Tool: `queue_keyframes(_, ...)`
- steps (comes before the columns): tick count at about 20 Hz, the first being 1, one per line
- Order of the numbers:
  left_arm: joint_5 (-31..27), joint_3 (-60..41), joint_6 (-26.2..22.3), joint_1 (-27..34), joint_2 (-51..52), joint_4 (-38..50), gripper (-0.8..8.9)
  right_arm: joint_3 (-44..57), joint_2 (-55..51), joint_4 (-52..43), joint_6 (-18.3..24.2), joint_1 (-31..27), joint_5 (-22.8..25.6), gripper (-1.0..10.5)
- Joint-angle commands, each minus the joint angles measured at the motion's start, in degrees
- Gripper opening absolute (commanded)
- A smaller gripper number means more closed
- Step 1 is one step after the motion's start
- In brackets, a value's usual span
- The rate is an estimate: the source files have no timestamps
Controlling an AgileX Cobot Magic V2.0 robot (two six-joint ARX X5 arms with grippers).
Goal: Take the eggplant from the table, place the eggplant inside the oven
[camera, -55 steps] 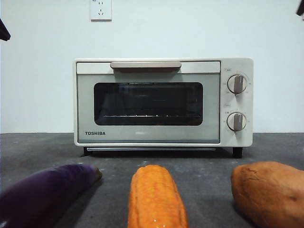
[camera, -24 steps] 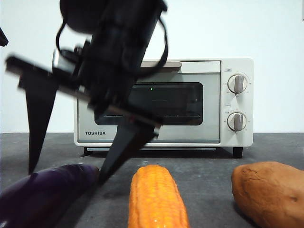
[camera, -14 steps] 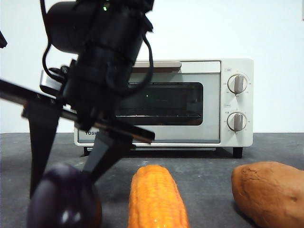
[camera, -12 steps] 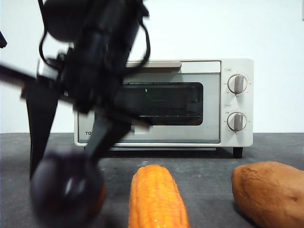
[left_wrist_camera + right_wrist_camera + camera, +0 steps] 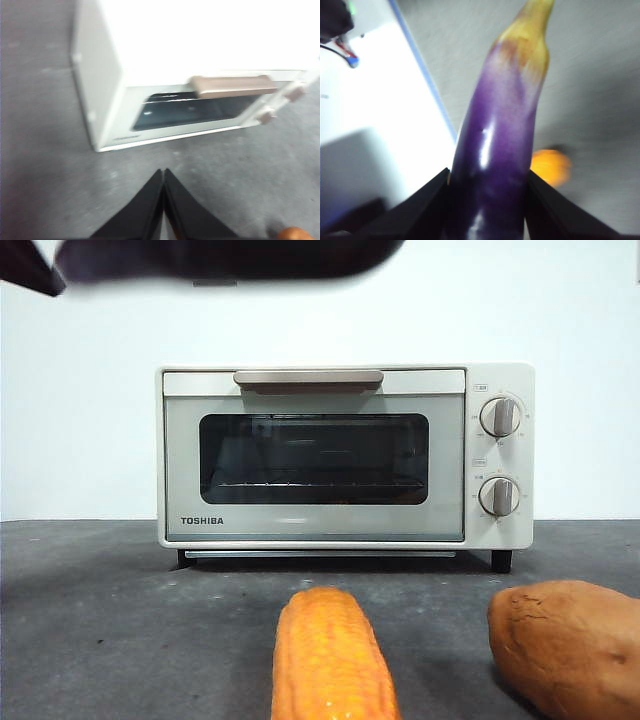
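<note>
The glossy purple eggplant (image 5: 495,150) is gripped between the jaws of my right gripper (image 5: 487,175), with its yellowish-brown stem end pointing away from the wrist, high above the grey table (image 5: 100,630). In the front view only a dark blurred streak (image 5: 220,258) runs along the top edge; no eggplant lies on the table there. The cream TOSHIBA oven (image 5: 310,455) stands at the back with its door shut. My left gripper (image 5: 163,172) is shut and empty, hovering over the table in front of the oven (image 5: 150,75).
An orange-yellow corn cob (image 5: 325,665) lies in the near middle and a reddish-brown sweet potato (image 5: 565,645) at the near right. The corn cob shows as an orange blob (image 5: 550,167) below the eggplant. A white wall stands behind the oven.
The right gripper closed on the eggplant at the near left and lifted it off the table, up out of the front view to the top edge.
</note>
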State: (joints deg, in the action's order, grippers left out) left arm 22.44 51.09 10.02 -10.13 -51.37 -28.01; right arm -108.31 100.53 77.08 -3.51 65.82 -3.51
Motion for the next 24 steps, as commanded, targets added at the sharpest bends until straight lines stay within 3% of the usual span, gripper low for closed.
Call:
queue_keyframes(1, 0.11, 3.43, 0.57, -2.51, -3.93, 0.9, 0.06, 0.07, -5.42, 4.39, 2.75, 2.75, 6.84, 1.5)
queue_keyframes(5, 0.07, 10.8, 0.0, -8.09, -13.53, 0.98, 0.06, 1.55, -16.22, 4.37, 2.47, 5.18, 16.13, 1.5)
queue_keyframes(7, 0.07, 15.8, -0.24, -10.51, -19.32, 0.35, 0.06, 1.9, -19.71, 4.37, 0.02, 5.31, 20.72, 1.5)
queue_keyframes(12, -0.37, 30.38, -2.95, -15.5, -34.27, -3.56, 0.06, 9.46, -29.92, 4.37, -2.91, 5.29, 27.96, 1.5)
queue_keyframes(14, -0.72, 35.39, -4.0, -16.87, -39.23, -6.45, 0.06, 12.96, -33.92, 4.37, -4.87, 5.29, 30.18, 1.5)
queue_keyframes(19, -8.94, 40.04, -7.04, -20.02, -45.18, -8.41, 0.06, 17.99, -40.81, 4.37, -8.68, 5.29, 32.59, 1.5)
queue_keyframes(24, -10.05, 40.68, -7.52, -21.2, -47.8, -9.01, 0.06, 20.09, -44.74, 4.35, -11.78, 5.29, 33.99, 1.5)
